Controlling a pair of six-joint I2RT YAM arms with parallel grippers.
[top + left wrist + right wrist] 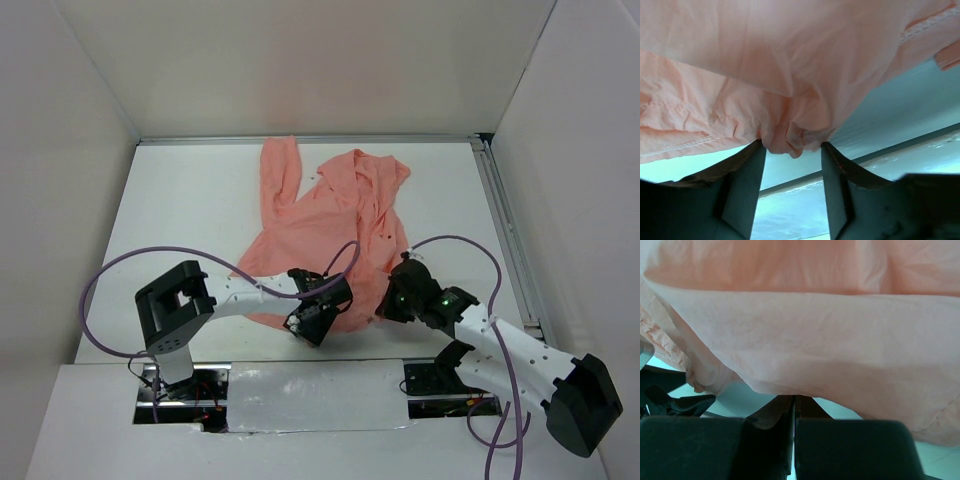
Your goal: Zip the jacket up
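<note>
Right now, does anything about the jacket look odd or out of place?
Yes. The jacket lies crumpled and askew, not spread flat, with one sleeve stretched off to the far side. Its near hem is bunched into a wad between the open fingers of the left hand.

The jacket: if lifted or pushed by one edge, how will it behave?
Likely floppy: the jacket lies wrinkled and bunches at the left pincer. Probably light, thin cloth; a push would likely crumple it, not slide it.
</note>
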